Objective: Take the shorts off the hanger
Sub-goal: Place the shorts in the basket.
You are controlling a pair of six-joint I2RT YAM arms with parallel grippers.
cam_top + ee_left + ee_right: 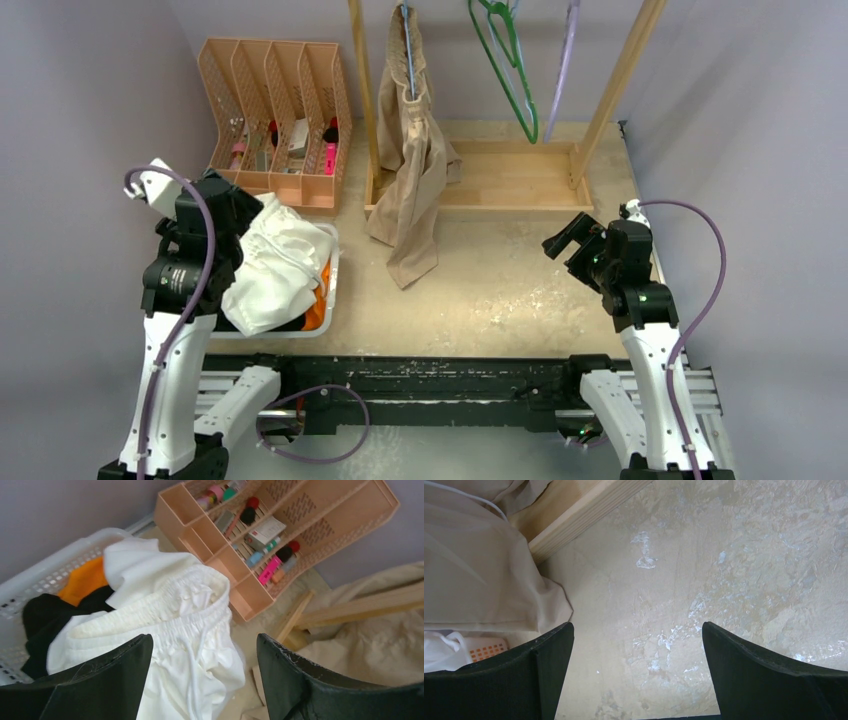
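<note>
Currently, left gripper and right gripper are seen spread, empty; white shorts, heaped over the basket rim at centre left, may be snagged and dragged out.

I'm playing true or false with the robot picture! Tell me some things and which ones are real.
1. The white shorts lie on top in the basket. True.
2. The beige shorts are in the basket too. False: they hang on the blue hanger.
3. The green hanger has nothing on it. True.
4. The right gripper is holding shorts. False: it is open and empty, over the bare table.
</note>
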